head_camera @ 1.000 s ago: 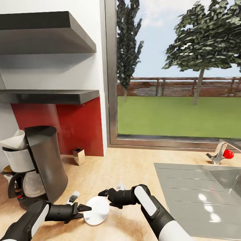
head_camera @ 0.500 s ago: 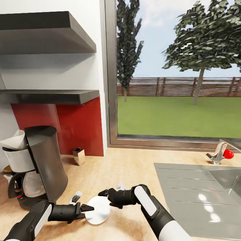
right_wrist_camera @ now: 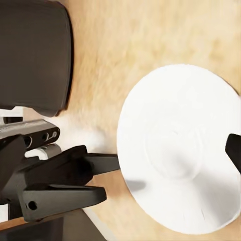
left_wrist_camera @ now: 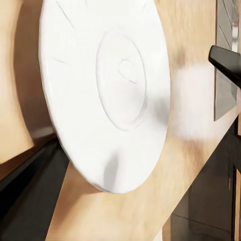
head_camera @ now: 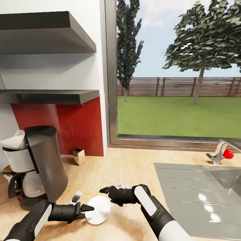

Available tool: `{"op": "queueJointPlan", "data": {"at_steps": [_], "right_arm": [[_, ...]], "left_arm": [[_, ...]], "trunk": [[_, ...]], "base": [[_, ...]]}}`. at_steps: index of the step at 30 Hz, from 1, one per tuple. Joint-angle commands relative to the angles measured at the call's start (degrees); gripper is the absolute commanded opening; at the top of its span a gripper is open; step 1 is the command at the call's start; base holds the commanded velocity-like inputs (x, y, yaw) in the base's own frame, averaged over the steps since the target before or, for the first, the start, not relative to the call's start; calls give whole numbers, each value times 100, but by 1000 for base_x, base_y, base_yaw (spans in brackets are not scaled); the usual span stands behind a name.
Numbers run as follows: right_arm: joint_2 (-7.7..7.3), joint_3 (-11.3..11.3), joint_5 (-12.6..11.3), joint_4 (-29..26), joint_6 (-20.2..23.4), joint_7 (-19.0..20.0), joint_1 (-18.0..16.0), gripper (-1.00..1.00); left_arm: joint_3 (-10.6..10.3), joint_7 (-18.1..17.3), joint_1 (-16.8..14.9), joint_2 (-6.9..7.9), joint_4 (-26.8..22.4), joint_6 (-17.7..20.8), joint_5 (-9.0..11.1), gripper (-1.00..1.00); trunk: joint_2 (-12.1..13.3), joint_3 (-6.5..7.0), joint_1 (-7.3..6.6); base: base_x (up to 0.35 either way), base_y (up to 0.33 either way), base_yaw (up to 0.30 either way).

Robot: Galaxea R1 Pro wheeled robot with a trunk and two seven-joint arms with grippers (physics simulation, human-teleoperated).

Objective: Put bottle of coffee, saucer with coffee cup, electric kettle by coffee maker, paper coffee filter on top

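Kitchen corner with a big window onto a lawn and trees, red backsplash under two dark shelves, and the long light-wood desk (head_camera: 134, 167) running over to the steel sink (head_camera: 201, 190) on my right. Biggest thing on it is the coffee maker (head_camera: 36, 164) at the far left, with what looks like a white paper filter (head_camera: 15, 140) already sitting on its top. Right in front of me is the saucer (head_camera: 97, 210), pinched by its edge in my left hand (head_camera: 86, 210) and held tilted; from the left wrist camera I'd say it's just off the wood, but I can't be sure whether its low edge touches. My right hand (head_camera: 104, 191) hovers just past the saucer's far rim, holding nothing, fingers look parted. So I reckon I'm on the saucer step: next I need to level it, set it flat close beside the coffee maker, then let go.
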Motion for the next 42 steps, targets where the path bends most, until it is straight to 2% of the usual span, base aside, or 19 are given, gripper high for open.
{"op": "queueJointPlan", "data": {"at_steps": [1, 21, 27, 34, 42], "right_arm": [[0, 2, -31, -2, 4, -28, -2, 100], [0, 6, -19, 86, -31, -36, -2, 100], [0, 13, -11, 372, -341, -31, -2, 100], [0, 12, 231, 428, -463, -29, -2, 100], [0, 11, 282, 435, -474, -28, -2, 100]], "left_arm": [[0, -20, 0, 0, 3, 2, -46, 100], [0, -18, 0, -75, 3, 2, -48, 100], [0, -19, 0, -86, 3, 2, -48, 100], [0, -19, 0, -96, 3, 2, -47, 100], [0, -19, 0, -97, 3, 2, -40, 100]], "trunk": [[-3, -3, 2], [-3, -3, 2], [-3, -3, 2], [-3, -3, 2], [-3, -3, 2]], "base": [[0, 0, 0], [0, 0, 0], [0, 0, 0], [0, 0, 0], [0, 0, 0]]}}
